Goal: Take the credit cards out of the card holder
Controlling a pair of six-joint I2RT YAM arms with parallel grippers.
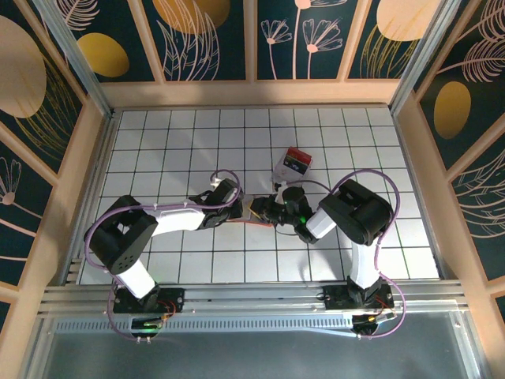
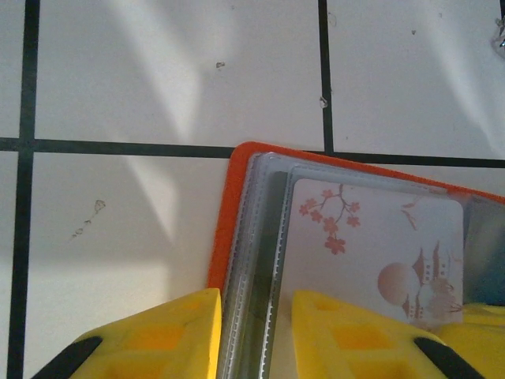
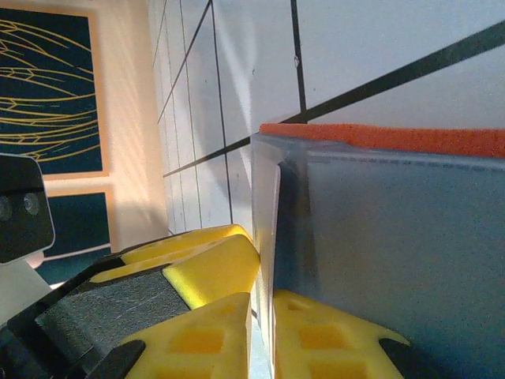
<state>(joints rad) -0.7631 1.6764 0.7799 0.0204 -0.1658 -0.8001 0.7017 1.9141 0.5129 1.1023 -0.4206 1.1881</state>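
The card holder [image 1: 254, 219] lies open near the middle of the white gridded tabletop [image 1: 181, 142], in the narrow space where the two arms meet. From above, little of it shows past the arms. The strip that does show runs roughly left to right, from one arm toward the other.

From the left wrist it lies flat, with one rounded corner pointing away from the camera and reaching just past a black grid line. It has an orange-red rim around blue-grey, frosted plastic leaves stacked slightly offset. In the top pocket sits a pale card [image 2: 379, 245] printed with a pink blossom branch, a round sun and a small pagoda (its long side runs up and down this view).

The left fingers [image 2: 166, 332] stand on either side of the leaves' edge, with the stack filling the space between them. Whether they press on it or merely bracket it, I cannot tell.

From the right wrist, the holder's blue-grey inner face rises beside the camera, with the orange rim along its top. The right fingers [image 3: 331, 339] are nearly together, pinching one thin, clear leaf of the card holder at its edge.

A clear box [image 1: 293, 163] with red and black contents sits just beyond the right arm's wrist, a tile or so farther back — near the holder but not touching it. The two wrists crowd the holder from both sides.
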